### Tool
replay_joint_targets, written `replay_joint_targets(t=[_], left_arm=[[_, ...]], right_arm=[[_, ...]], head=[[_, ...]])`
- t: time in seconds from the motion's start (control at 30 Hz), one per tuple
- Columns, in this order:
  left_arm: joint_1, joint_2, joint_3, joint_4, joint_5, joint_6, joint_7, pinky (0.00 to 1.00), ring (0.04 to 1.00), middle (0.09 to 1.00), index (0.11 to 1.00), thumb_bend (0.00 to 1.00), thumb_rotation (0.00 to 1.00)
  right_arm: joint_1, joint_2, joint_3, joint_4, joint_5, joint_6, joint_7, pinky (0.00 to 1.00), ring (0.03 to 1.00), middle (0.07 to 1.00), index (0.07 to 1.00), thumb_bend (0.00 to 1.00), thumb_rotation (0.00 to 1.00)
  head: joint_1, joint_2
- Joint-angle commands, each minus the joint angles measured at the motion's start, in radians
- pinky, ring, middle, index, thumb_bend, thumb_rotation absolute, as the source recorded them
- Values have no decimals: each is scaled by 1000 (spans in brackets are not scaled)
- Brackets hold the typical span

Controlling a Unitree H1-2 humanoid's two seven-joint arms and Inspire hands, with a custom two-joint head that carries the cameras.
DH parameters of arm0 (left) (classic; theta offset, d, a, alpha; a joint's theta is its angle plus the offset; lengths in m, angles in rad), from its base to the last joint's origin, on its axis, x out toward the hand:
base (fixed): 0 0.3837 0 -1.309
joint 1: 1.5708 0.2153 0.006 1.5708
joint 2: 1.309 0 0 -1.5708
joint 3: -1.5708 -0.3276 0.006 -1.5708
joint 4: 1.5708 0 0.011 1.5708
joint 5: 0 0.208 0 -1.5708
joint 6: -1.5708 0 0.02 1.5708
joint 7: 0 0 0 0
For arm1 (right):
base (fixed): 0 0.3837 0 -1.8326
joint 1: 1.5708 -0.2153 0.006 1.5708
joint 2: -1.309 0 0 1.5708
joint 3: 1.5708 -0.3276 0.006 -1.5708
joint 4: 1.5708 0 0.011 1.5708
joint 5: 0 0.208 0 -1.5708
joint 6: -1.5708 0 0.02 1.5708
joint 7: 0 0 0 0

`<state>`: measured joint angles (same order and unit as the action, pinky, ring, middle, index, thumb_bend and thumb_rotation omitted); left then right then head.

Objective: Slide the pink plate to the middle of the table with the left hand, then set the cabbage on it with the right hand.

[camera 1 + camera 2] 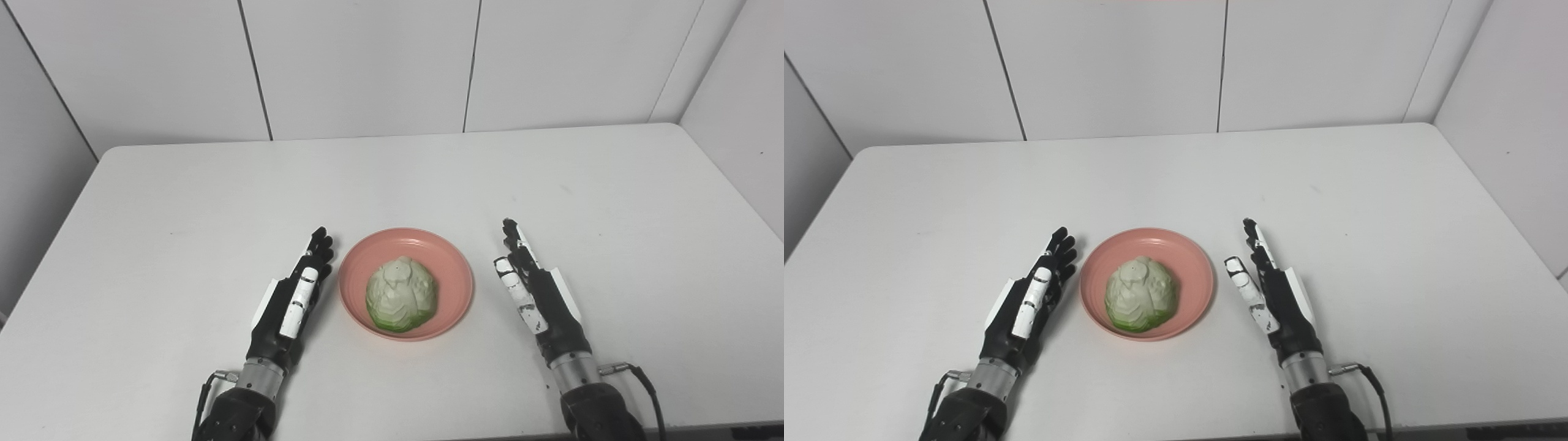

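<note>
Where cabbage (401, 296) sits, plate (452, 269) floor hidden

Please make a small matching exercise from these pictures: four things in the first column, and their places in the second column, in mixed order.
1. cabbage
2. pink plate
3. left hand
4. right hand

a. beside the plate, on its right
b. on the plate
c. beside the plate, on its left
d. on the table, between the hands

Pairs: 1-b, 2-d, 3-c, 4-a

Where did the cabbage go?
The cabbage sits on the pink plate near the middle of the table's front part, between the left hand and the right hand.
</note>
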<state>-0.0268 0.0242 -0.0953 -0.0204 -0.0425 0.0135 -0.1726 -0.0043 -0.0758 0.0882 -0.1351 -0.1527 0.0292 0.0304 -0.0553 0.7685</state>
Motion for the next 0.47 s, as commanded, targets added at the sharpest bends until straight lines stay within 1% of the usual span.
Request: replay_joint_targets(t=[0.0, 0.13, 0.3, 0.43], left_arm=[[-3, 21, 11, 39, 0, -2, 2, 1000, 1000, 1000, 1000, 457, 1000], [-4, 21, 13, 41, 2, 1, 2, 1000, 1000, 1000, 1000, 460, 1000], [-4, 18, 12, 43, 3, -1, 4, 1000, 1000, 1000, 1000, 462, 1000], [-3, 16, 11, 37, 5, 6, 6, 1000, 998, 1000, 1000, 456, 1000]], right_arm=[[-18, -2, 4, -10, 3, -40, 6, 976, 993, 991, 980, 352, 1000], [-18, -4, 9, -7, -5, -48, 5, 969, 990, 991, 984, 343, 1000], [-19, -6, 11, -7, 0, -42, 8, 973, 993, 995, 990, 359, 1000], [-17, -8, 14, -11, -8, -40, 7, 959, 984, 990, 988, 346, 1000]], head=[[3, 0], [0, -1], [2, -2], [2, -2]])
